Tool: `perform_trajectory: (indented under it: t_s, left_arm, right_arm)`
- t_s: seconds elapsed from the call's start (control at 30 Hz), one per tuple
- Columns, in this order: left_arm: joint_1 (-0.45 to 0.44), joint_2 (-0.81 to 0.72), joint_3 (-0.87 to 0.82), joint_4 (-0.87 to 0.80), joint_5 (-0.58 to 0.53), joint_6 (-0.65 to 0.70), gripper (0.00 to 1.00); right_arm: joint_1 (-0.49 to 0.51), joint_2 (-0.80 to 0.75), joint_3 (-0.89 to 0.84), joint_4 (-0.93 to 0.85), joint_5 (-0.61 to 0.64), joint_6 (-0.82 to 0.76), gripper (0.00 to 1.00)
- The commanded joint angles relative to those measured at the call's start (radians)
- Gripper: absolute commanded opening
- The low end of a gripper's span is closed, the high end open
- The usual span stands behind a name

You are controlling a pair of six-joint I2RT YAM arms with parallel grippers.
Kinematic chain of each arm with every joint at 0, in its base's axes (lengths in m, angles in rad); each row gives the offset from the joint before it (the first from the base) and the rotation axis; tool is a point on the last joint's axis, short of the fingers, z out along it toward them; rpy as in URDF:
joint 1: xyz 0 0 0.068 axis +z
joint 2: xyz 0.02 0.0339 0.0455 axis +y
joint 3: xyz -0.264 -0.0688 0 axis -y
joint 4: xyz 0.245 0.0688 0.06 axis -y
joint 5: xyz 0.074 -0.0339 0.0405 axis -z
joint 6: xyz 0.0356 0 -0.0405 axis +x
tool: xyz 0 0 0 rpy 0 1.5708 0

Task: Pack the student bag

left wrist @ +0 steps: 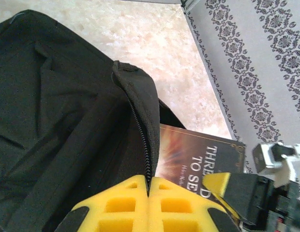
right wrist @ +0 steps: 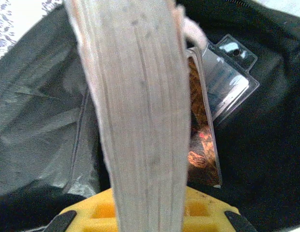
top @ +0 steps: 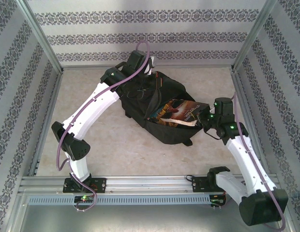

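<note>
Toward the far middle of the table [top: 92,96], the student bag [top: 172,133] lay slumped, black and soft, with its zippered mouth gaping toward your right arm. Your left gripper [left wrist: 148,186] reached over the bag's far upper edge. Its yellow pads [left wrist: 121,205] were pressed tight together on the fabric lip beside the zipper [left wrist: 140,140], holding that flap up.

Your right gripper [top: 202,118] came in from the right, with its fingers closed narrowly on a book [top: 179,112] at the end nearest the arm. The book sat partway into the opening, cover up and tilted, with its far end under the raised lip.

From the right wrist you looked straight along the pale page edges, which stood upright between the yellow pads and ran into the dark interior. Just to the right of them, inside the bag, lay a clear plastic blister pack [right wrist: 230,79]. A glossy orange-brown cover showed between it and the pages; you could not tell whether it belonged to the held book.

From the left wrist, the book's dark cover with white lettering showed just beside the zipper lip, with the right gripper at its corner.
</note>
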Motion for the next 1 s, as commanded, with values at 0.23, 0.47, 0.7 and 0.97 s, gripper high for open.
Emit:
perform_trajectory:
  t_s: [0.23,0.47,0.7,0.97]
  left_arm:
    - [0.019,-0.011,0.066,0.136,0.096,-0.048,0.0]
    - [0.019,-0.007,0.068,0.134,0.095,-0.057,0.0]
    - [0.031,-0.021,0.034,0.079,0.012,-0.022,0.0]
    - [0.058,-0.071,-0.12,0.111,0.003,-0.026,0.0]
  right_arm:
    - [0.132,0.202,0.033,0.341,-0.015,-0.023,0.0]
    - [0.271,0.462,0.167,0.41,0.074,-0.061,0.35]
    - [0.296,0.591,0.297,0.283,0.12,-0.137,0.76]
    - [0.243,0.398,0.268,0.035,0.211,-0.296,0.81]
